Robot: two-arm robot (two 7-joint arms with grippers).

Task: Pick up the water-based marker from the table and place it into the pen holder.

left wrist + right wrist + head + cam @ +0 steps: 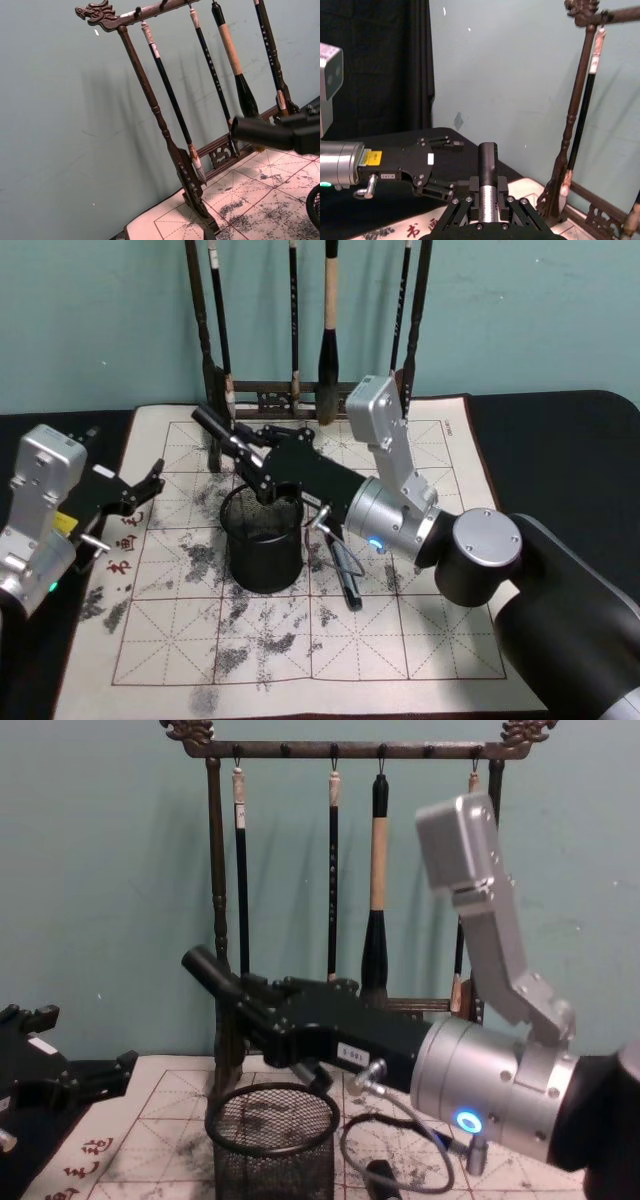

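**Table** [570,440]: dark top carrying a cream, grid-lined mat [400,640]. The mat is smudged with grey ink. Red characters run down its left border in the head view.

**Pen holder** [262,550]: black wire-mesh cup with a solid rim. It stands upright on the mat, left of centre in the head view and at bottom centre in the chest view.

**Right gripper** [255,465]: the arm enters from the lower right of the head view and ends over the far rim of the pen holder. The fingers are clamped on the marker [212,426]. In the right wrist view, at bottom centre, the barrel sits between both finger linkages, with its black free end projecting beyond them.

**Marker**: black barrel, tilted, with the free end pointing to the upper left in the head and chest views. It is off the table. In the chest view it is held above the pen holder, clear of the rim. Its lower end shows below the gripper.

**Left gripper** [140,490]: at the left edge of the head view, over the mat's left border and well apart from the pen holder. The fingers are spread and hold nothing.

**Brush rack** [300,395]: dark wood, standing at the mat's far edge, top centre of the head view. Brushes [328,350] hang from its top bar. A teal wall [100,320] stands behind it.
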